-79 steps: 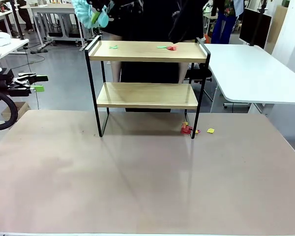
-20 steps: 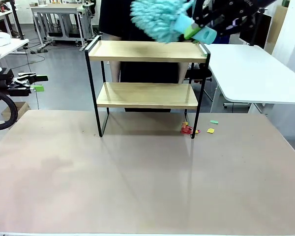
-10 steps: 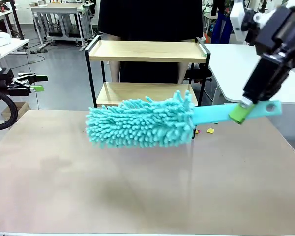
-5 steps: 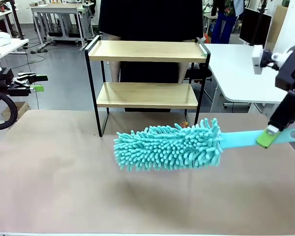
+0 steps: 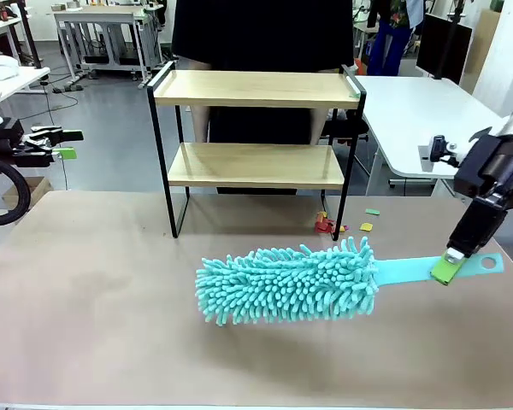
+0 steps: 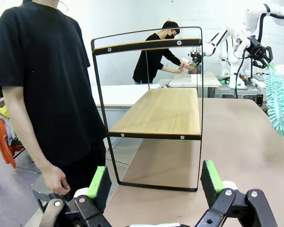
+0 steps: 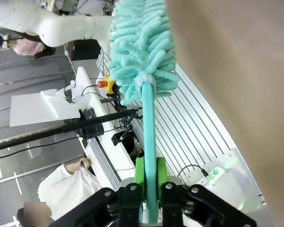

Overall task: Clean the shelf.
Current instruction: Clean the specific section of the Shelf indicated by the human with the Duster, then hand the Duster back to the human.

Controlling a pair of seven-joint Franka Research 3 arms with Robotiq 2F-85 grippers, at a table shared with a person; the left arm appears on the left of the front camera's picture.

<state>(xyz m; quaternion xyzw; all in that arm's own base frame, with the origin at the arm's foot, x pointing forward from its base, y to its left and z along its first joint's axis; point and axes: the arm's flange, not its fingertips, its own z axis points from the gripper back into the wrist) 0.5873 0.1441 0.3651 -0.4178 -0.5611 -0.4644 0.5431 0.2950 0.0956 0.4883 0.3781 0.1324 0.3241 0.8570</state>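
Note:
The shelf (image 5: 256, 90), two light wooden boards in a black frame, stands at the far middle of the brown table; the left wrist view looks at the shelf (image 6: 163, 111) from its end. A teal fluffy duster (image 5: 291, 282) lies low over the table in front of it, its flat handle running right. My right gripper (image 5: 451, 265) is shut on that handle near its end; in the right wrist view the duster (image 7: 141, 47) stretches away from my right gripper (image 7: 149, 184). My left gripper (image 5: 61, 143) hangs off the table's left edge, and in its own view the left gripper (image 6: 154, 182) stands open and empty.
Small red, yellow and green scraps (image 5: 338, 225) lie on the table by the shelf's right front leg. A person in black (image 5: 261, 34) stands behind the shelf, also at the left in the left wrist view as a person (image 6: 42, 90). A white table (image 5: 427, 120) stands at the back right.
The right gripper carried the duster down from the shelf's top board to the table, then drew it right and lower. The top board's scraps are gone; a green one now lies on the table.

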